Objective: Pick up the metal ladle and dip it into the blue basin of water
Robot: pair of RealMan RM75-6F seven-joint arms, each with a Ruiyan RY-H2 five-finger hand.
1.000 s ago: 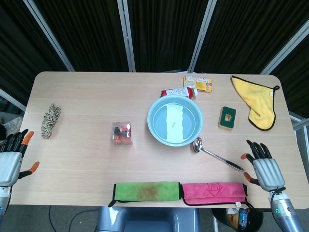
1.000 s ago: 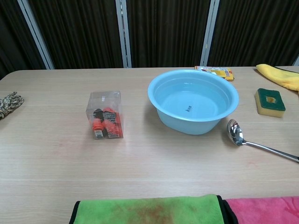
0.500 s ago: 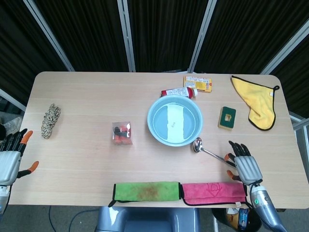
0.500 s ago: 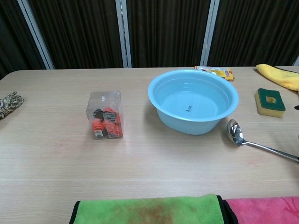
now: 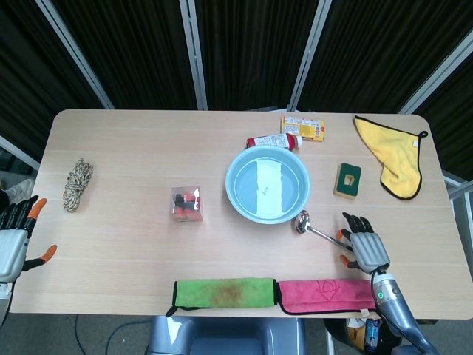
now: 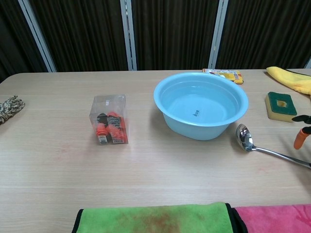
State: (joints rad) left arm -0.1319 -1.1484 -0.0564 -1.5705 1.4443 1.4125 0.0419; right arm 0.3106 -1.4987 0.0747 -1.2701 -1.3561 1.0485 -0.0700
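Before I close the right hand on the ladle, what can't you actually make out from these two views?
- Contact: head view shows the right hand over the ladle handle's far end, hiding whether the fingers touch it.
- Chest view: the frame edge cuts off the right hand; only fingertips show, and the handle's end runs out of frame.
- Left hand: cut by the head view's edge, absent from chest view.
- Blue basin: water depth unreadable.

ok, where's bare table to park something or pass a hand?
Widest bare patch: between the rope coil and the clear box. Also the far strip left of the tube. Crowded: around the blue basin, where the ladle, sponge and right hand cluster.
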